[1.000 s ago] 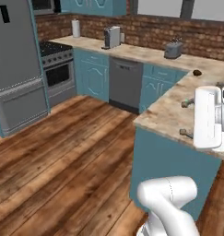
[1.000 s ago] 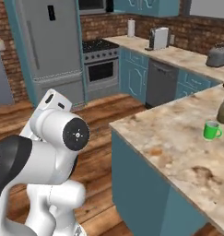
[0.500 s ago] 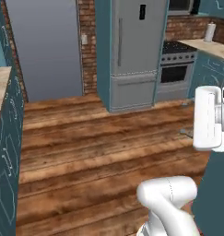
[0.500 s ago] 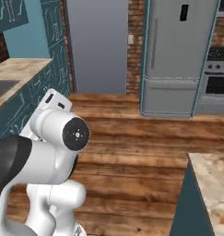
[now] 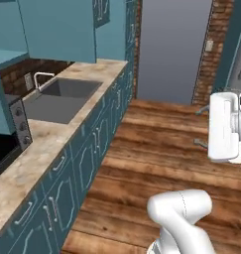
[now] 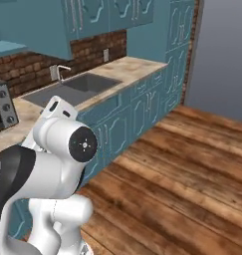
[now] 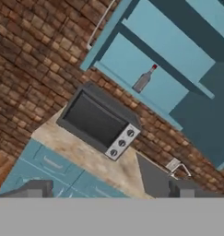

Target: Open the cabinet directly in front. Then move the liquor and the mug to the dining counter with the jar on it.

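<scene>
My gripper shows in the hand view as two dark finger tips at the bottom, set wide apart with nothing between them.

The cabinet stands open well ahead of the jaws, its door swung aside with the silver bar handle along its edge. On the lower shelf stands the liquor, a light grey bottle with a red cap, alone in that compartment and apart from the walls. It is far beyond my finger tips, above the toaster oven as this tilted view presents it. The shelf above it is bare as far as I can see.

The toaster oven sits on the marbled counter against the brick wall. Beside it is the sink with its faucet.

In the left base view, the sink basin is set into the counter, with teal base cabinets below and a wood floor alongside.
</scene>
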Robot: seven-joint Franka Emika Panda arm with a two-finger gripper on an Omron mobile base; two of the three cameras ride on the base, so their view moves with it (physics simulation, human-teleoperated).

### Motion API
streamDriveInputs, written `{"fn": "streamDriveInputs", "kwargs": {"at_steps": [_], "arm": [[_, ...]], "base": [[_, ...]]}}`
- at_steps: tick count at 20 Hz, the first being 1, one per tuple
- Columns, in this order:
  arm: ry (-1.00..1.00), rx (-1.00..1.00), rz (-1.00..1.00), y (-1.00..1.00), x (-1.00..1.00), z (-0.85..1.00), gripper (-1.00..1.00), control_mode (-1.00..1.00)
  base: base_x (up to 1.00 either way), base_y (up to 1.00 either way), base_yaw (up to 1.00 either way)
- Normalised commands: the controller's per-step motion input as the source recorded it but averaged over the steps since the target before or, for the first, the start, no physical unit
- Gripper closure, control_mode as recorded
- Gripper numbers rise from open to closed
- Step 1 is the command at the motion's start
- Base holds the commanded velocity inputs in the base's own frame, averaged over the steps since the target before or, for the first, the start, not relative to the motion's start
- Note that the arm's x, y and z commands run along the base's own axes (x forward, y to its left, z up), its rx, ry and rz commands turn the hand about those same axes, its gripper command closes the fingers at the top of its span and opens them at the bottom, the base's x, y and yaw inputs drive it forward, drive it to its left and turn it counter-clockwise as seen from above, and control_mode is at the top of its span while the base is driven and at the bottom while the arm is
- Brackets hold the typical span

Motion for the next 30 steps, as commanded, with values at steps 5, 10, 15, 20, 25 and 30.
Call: {"fn": "streamDriveInputs", "kwargs": {"at_steps": [5, 10, 15, 20, 25, 30], "arm": [[0.0, 0.0, 0.0, 0.0, 0.0, 0.0, -1.0, 1.0], [0.0, 0.0, 0.0, 0.0, 0.0, 0.0, -1.0, 1.0], [0.0, 0.0, 0.0, 0.0, 0.0, 0.0, -1.0, 1.0], [0.0, 0.0, 0.0, 0.0, 0.0, 0.0, -1.0, 1.0], [0.0, 0.0, 0.0, 0.0, 0.0, 0.0, -1.0, 1.0], [0.0, 0.0, 0.0, 0.0, 0.0, 0.0, -1.0, 1.0]], "base": [[0.0, 0.14, 0.75], [0.01, 0.11, 0.63], [0.52, 0.02, 0.33], [0.46, 0.11, 0.26], [0.45, 0.21, 0.31], [0.53, 0.01, 0.34]]}}
